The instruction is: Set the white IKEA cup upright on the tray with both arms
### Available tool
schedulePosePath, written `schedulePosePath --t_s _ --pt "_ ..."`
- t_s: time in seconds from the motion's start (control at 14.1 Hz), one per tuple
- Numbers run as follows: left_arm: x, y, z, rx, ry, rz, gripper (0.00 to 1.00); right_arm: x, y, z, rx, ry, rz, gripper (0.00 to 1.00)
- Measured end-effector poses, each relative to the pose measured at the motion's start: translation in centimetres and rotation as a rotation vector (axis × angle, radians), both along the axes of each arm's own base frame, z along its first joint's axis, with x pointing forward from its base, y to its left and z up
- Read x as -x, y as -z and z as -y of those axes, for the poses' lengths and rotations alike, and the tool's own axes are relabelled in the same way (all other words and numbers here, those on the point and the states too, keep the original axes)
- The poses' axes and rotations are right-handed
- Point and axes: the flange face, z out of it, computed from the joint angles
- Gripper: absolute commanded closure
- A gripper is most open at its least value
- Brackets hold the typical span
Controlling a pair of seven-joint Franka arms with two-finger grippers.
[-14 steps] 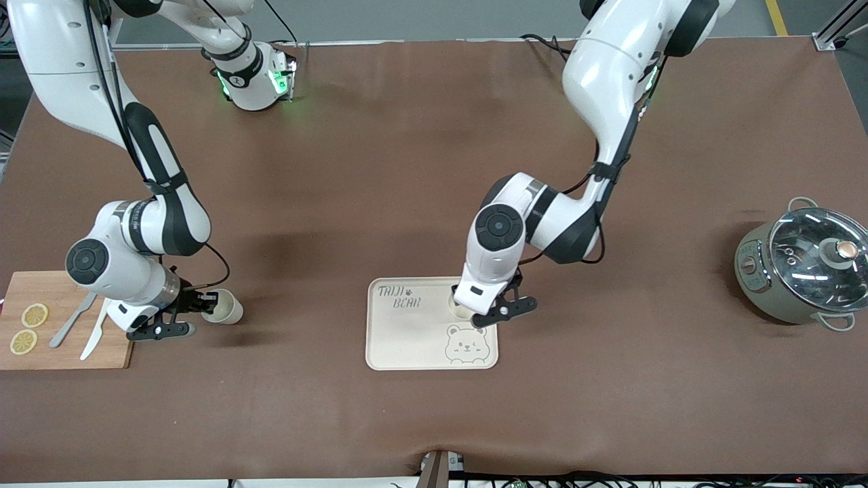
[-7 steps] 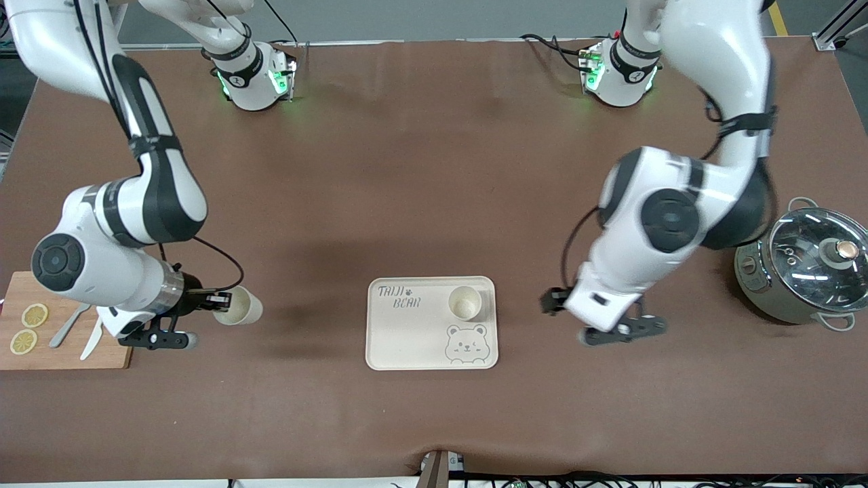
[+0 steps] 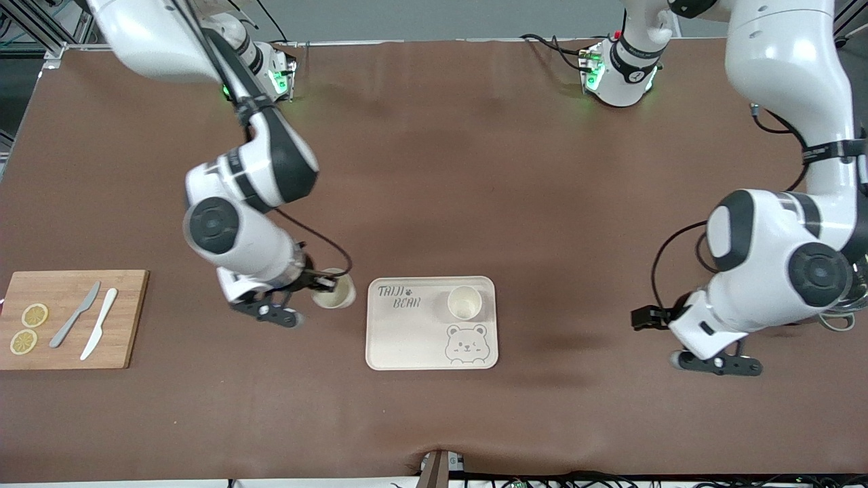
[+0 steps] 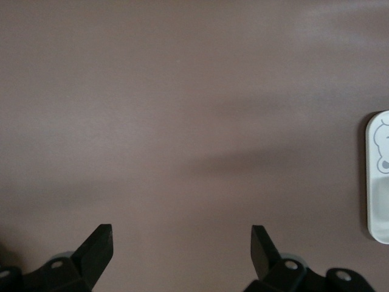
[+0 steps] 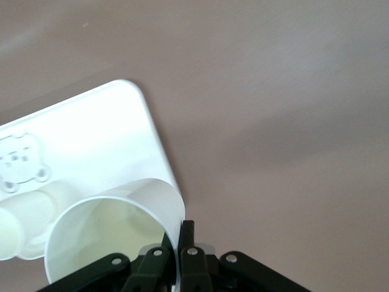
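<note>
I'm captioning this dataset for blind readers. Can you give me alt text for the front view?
The right gripper, shut on a white cup, hangs beside the bear tray, where another cup stands upright. The left gripper hangs open over bare table.

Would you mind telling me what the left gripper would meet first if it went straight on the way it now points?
Probably only the bare brown table: the left gripper points down at it, fingers open, the tray off to one side.
</note>
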Motion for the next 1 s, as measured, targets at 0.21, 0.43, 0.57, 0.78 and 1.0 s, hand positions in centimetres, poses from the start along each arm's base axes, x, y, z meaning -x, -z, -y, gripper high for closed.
schedulePosePath --t_s 0.21,0.43,0.57,0.78,1.0 --pt "1.6 -6.5 -1.5 0.011 -0.008 0.007 0.00 1.0 2.2 -5.0 -0.035 0.050 0.041 1.00" --pt "6.4 -17.1 -5.7 0.033 -0.051 -0.002 0.00 0.8 5.1 -6.4 -0.051 0.063 0.061 1.00" --pt "10.2 -22.5 -9.4 0.042 -0.045 -0.012 0.00 0.3 6.6 -6.0 -0.051 0.073 0.065 1.00" --pt "13.1 -24.7 -10.8 0.048 -0.019 -0.008 0.00 -0.2 8.6 -5.9 -0.043 0.072 0.076 1.00" --pt "13.0 -22.5 -8.3 0.050 0.018 -0.020 0.00 -0.2 10.6 -6.0 -0.028 0.059 0.084 1.00"
